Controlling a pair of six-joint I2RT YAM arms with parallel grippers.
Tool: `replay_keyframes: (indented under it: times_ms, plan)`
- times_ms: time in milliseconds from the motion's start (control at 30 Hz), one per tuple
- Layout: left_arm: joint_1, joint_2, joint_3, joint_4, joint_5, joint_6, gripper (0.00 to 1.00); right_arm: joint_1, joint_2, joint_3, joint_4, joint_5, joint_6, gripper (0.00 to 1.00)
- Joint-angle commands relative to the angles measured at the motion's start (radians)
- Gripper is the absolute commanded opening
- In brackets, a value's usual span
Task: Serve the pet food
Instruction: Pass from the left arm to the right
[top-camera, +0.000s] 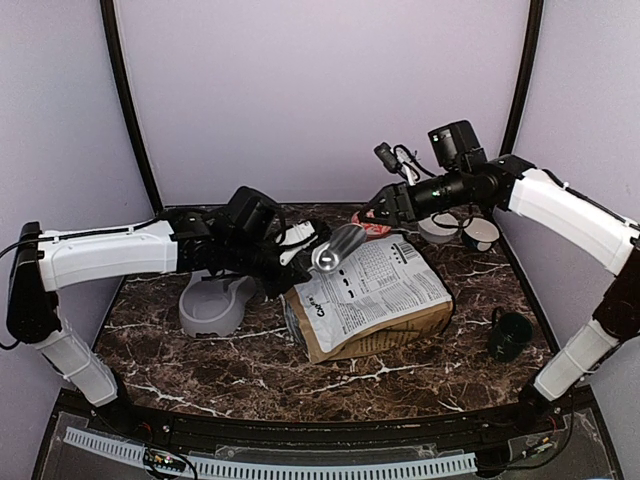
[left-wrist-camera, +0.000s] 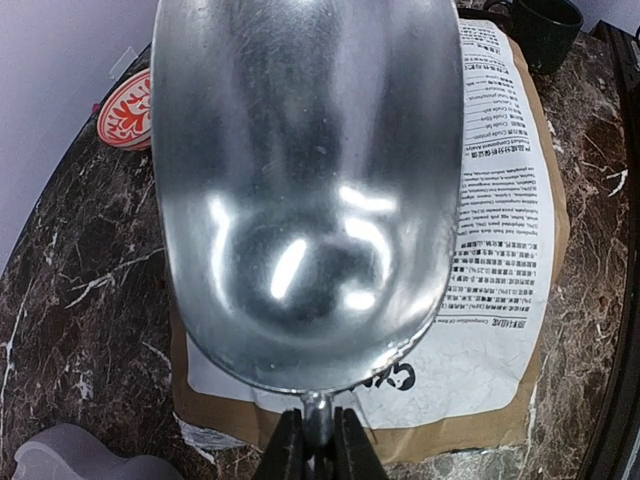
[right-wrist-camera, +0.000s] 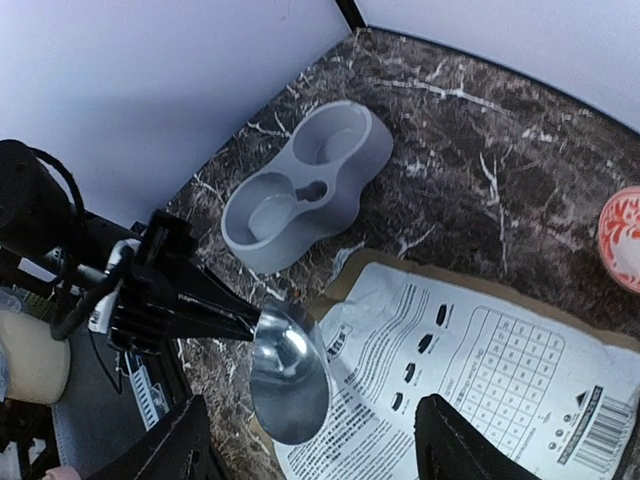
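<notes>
My left gripper (left-wrist-camera: 318, 435) is shut on the thin handle of a shiny metal scoop (left-wrist-camera: 300, 190), whose inside is bare. In the top view the scoop (top-camera: 335, 248) hangs over the far edge of the dog-food bag (top-camera: 375, 295), which lies flat with its printed white side up. My right gripper (right-wrist-camera: 315, 450) stands open above the bag (right-wrist-camera: 470, 370), nothing between its fingers, looking down on the scoop (right-wrist-camera: 288, 375). From above, the right gripper (top-camera: 385, 210) is over the bag's far edge. The pet food is hidden.
A grey double bowl (top-camera: 215, 305) sits left of the bag with both wells bare (right-wrist-camera: 305, 185). A red-patterned dish (left-wrist-camera: 125, 110) lies beyond the bag. White cups (top-camera: 480, 232) stand at the back right, and a dark mug (top-camera: 510, 335) at the right.
</notes>
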Motion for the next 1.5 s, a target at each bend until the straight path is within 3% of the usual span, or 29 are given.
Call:
replay_keyframes:
  times_ms: [0,300,867,1100,1300,1467]
  plan:
    - [-0.015,-0.08,-0.031,0.051,-0.062,0.057,0.0,0.004,0.046,0.057,-0.079,-0.086,0.035,0.68]
    - [-0.052,-0.061,-0.039,0.05,-0.148,0.088,0.0,0.016,0.135,0.08,-0.148,-0.171,0.023,0.5]
    - [-0.083,-0.025,-0.039,0.051,-0.214,0.117,0.0,0.031,0.179,0.078,-0.119,-0.208,0.035,0.22]
    - [-0.092,-0.018,-0.045,0.056,-0.25,0.128,0.0,0.036,0.185,0.071,-0.107,-0.211,0.045,0.17]
    - [-0.103,-0.011,-0.049,0.056,-0.277,0.139,0.0,0.036,0.189,0.071,-0.092,-0.203,0.062,0.26]
    - [-0.109,-0.003,-0.046,0.055,-0.301,0.139,0.0,0.037,0.194,0.071,-0.108,-0.194,0.055,0.2]
